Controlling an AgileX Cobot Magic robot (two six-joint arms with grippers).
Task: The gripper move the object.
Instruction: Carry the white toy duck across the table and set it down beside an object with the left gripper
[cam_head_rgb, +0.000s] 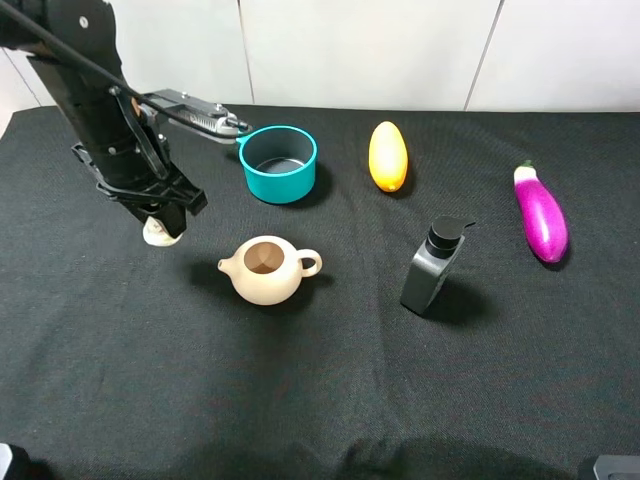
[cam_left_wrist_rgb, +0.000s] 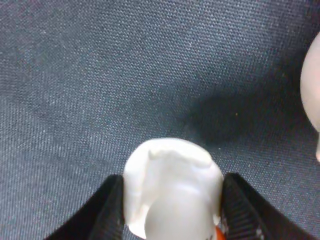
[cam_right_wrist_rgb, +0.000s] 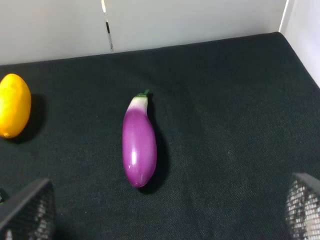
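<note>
Left claw (cam_head_rgb: 166, 214) grips the white toy figure tight between both fingers, near the left edge of the bench (cam_head_rgb: 300, 400), beside the teapot (cam_head_rgb: 265, 272); right claw (cam_right_wrist_rgb: 165, 210) hangs wide open, empty.

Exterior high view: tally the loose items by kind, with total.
Produce: 2 (yellow fruit, eggplant)
Toys: 1 (cream-white figure)
Vessels: 2 (teal pot, teapot)
Bottles: 1 (black pump bottle)
Total: 6

Small cream-white rounded object (cam_left_wrist_rgb: 170, 175) pinched between dark fingers (cam_left_wrist_rgb: 105, 215) of left hand (cam_head_rgb: 165, 212), far left above cloth (cam_head_rgb: 330, 400).
</note>
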